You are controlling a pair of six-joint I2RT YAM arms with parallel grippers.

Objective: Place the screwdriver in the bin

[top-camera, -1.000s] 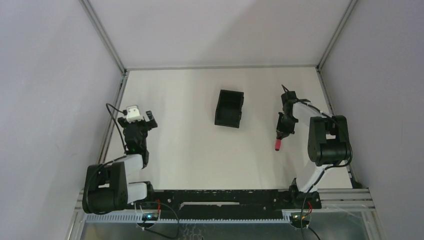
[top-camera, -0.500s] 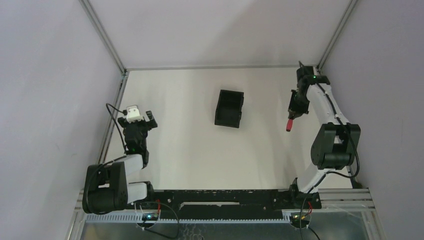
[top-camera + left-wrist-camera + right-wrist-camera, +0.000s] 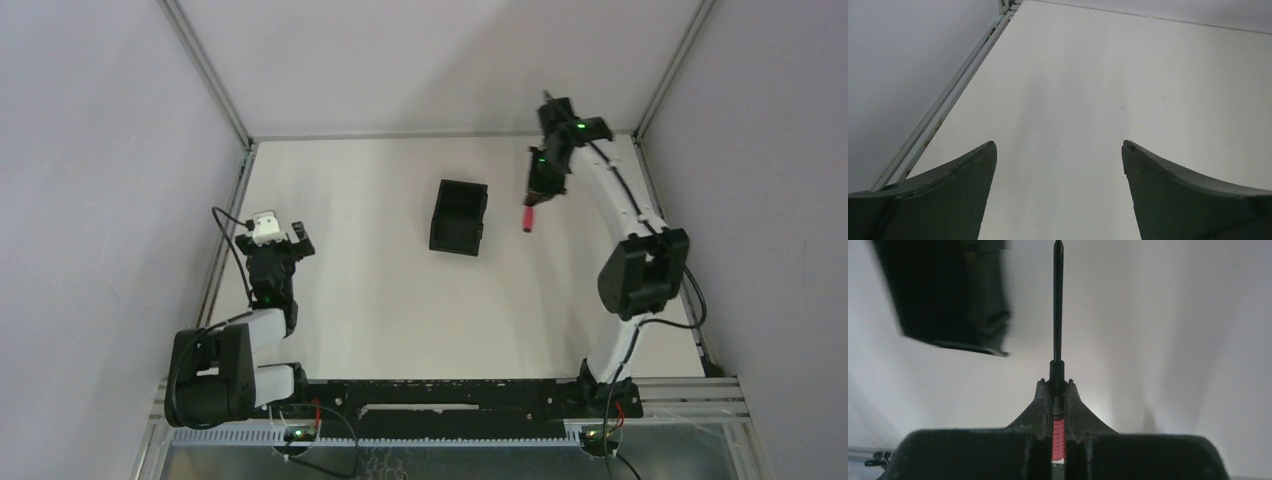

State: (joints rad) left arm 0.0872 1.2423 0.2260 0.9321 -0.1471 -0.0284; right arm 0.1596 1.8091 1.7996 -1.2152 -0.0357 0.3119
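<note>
Red-handled screwdriver (image 3: 1058, 305) is hanging clamped between the closed jaws of the right gripper (image 3: 1058, 386), beside the bin (image 3: 459, 217), not over it; releasing now is risking a miss.

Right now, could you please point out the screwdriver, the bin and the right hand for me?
screwdriver (image 3: 527, 220), top external view, red handle.
bin (image 3: 455, 246), top external view, near wall.
right hand (image 3: 1057, 386), right wrist view, between its fingertips.

Bin (image 3: 948, 295) blurred, cropped at top; screwdriver (image 3: 1058, 315) handle mostly hid by R pincer (image 3: 1058, 386).
</note>
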